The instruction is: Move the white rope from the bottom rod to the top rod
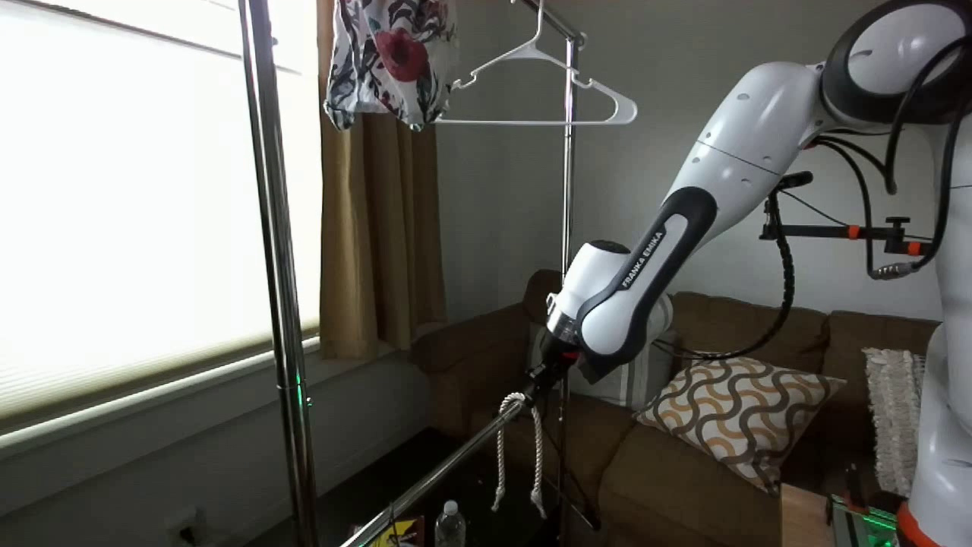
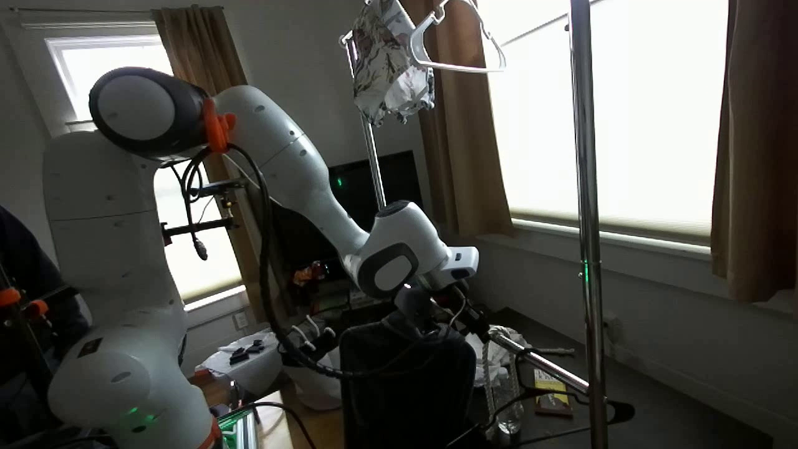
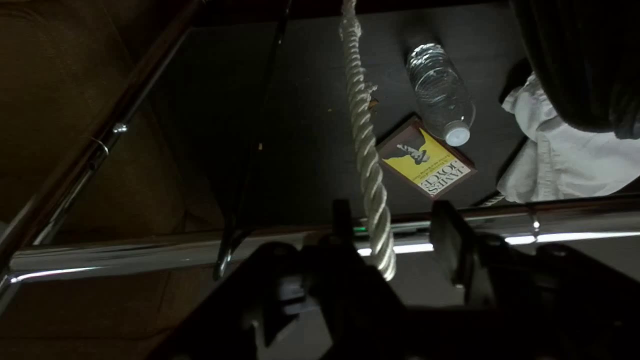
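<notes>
The white rope (image 1: 538,452) is draped over the bottom rod (image 1: 448,465), both ends hanging down. In an exterior view the rope (image 2: 488,380) hangs near the far end of the bottom rod (image 2: 555,369). My gripper (image 1: 533,386) points down at the rope where it crosses the rod. In the wrist view my gripper (image 3: 392,227) is open; the rope (image 3: 369,165) passes between the fingers, closer to the left finger, with a gap to the right one. The bottom rod (image 3: 575,227) runs across behind the fingers. The top rod (image 1: 554,18) shows only partly, high up.
A white hanger (image 1: 531,122) and a floral cloth (image 1: 395,61) hang from above. Upright poles (image 1: 281,266) frame the rack. Dark hangers (image 2: 617,411) hang at the bottom rod. A bottle (image 3: 442,95) and a book (image 3: 425,160) lie below. A brown sofa (image 1: 668,463) stands behind.
</notes>
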`<state>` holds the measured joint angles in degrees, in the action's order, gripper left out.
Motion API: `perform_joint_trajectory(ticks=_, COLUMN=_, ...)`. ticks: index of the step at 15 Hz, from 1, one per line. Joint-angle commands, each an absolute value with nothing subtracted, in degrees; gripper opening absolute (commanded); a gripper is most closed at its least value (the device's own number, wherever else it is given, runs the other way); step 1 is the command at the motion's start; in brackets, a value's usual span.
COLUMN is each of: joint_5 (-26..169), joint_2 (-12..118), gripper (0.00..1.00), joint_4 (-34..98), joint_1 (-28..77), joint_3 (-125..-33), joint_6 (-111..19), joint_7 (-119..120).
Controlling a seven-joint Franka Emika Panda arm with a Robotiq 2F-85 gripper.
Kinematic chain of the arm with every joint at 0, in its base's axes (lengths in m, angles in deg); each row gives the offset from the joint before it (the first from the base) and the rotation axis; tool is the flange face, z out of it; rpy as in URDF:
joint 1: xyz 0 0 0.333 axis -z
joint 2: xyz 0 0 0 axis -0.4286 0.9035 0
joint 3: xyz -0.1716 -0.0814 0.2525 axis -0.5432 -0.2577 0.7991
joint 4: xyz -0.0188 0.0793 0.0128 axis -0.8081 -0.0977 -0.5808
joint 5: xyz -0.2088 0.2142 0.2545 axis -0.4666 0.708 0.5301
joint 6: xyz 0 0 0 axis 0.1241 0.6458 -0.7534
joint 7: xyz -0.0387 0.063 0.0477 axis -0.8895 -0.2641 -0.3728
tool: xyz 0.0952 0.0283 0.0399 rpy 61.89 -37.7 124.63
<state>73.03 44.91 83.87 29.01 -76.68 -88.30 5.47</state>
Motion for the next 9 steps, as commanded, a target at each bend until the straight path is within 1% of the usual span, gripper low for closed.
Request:
perform_joint_trajectory(ticks=1, joint_5=73.2, joint_2=48.1, gripper=0.31, joint_4=81.2, joint_1=29.1, joint_3=-77.6, joint_6=-89.6, joint_7=6.1)
perform_joint_trajectory(ticks=2, joint_5=73.3, joint_2=48.7, gripper=0.30, joint_4=80.6, joint_1=29.2, joint_3=-77.5, joint_6=-89.5, joint_7=6.3)
perform_joint_trajectory(ticks=3, joint_5=73.5, joint_2=49.3, gripper=0.35, joint_4=80.0, joint_1=29.4, joint_3=-77.2, joint_6=-89.5, joint_7=6.6)
perform_joint_trajectory(ticks=7, joint_5=74.0, joint_2=50.9, gripper=0.49, joint_4=78.3, joint_1=31.3, joint_3=-74.8, joint_6=-89.4, joint_7=7.9)
perform_joint_trajectory(ticks=8, joint_5=73.8, joint_2=51.2, gripper=0.32, joint_4=77.9, joint_1=31.4, joint_3=-74.8, joint_6=-89.4, joint_7=8.0)
perform_joint_trajectory(ticks=9, joint_5=73.9, joint_2=51.3, gripper=0.19, joint_4=77.9, joint_1=31.6, joint_3=-74.5, joint_6=-89.3, joint_7=8.4)
